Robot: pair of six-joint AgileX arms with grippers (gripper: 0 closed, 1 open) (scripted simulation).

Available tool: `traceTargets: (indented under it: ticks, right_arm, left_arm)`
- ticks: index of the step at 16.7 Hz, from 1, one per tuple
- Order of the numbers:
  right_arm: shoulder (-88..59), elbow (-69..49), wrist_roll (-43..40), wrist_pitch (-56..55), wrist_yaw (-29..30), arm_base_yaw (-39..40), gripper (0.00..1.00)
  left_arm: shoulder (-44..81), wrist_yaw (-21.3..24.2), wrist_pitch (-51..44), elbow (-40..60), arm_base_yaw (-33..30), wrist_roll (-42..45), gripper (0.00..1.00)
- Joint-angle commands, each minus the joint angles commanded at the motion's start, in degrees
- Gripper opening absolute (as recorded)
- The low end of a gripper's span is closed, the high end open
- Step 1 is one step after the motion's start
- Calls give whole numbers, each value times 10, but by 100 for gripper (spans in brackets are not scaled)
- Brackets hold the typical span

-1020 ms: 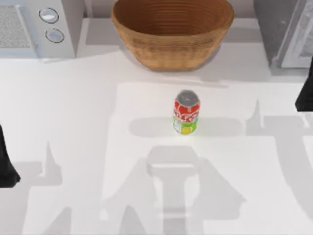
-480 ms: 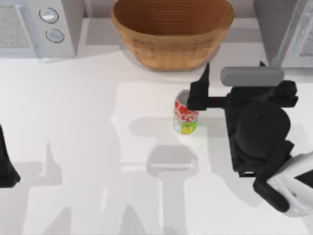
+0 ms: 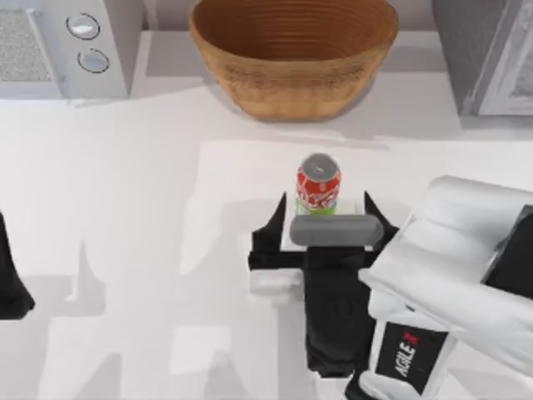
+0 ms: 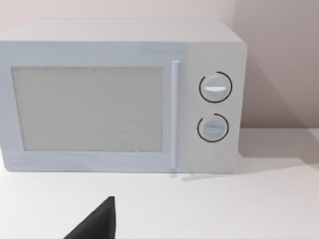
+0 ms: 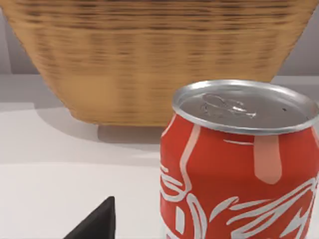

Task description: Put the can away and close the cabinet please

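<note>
One can [image 3: 318, 191] upright mid white table [image 3: 125, 208], basket [image 3: 293, 52] behind.

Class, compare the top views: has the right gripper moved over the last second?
Yes. The right gripper came in from the table's right edge toward the small red-and-green drink can, now on its side away from the brown wicker bowl.

small drink can [image 3: 318, 190]: silver top, red label with white swirled lettering, green-yellow lower band | woven wicker bowl [image 3: 293, 52]: tan-brown, ribbed weave | boxy microwave [image 4: 122, 94]: pale grey, speckled door panel | right gripper [image 3: 325, 222]: black fingers, white arm casing | table [image 3: 125, 208]: white
</note>
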State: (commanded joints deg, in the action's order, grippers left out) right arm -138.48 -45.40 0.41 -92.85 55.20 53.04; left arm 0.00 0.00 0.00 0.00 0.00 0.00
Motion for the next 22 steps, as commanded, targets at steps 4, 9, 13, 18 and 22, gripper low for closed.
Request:
traceTargets:
  ticks: [4, 9, 13, 18, 22]
  right_arm:
    - [-38, -12, 0, -25, 15, 14, 100]
    - [-37, -12, 0, -23, 12, 10, 100]
    - [-46, -59, 0, 13, -25, -26, 100]
    - [-56, -105, -1, 48, -61, -62, 100]
    - [-56, -105, -1, 48, -61, -62, 92]
  left_arm:
    - [0, 0, 0, 0, 0, 0, 100]
    - [0, 0, 0, 0, 0, 0, 100]
    - [0, 0, 0, 0, 0, 0, 100]
    - [0, 0, 0, 0, 0, 0, 100]
    - [0, 0, 0, 0, 0, 0, 100]
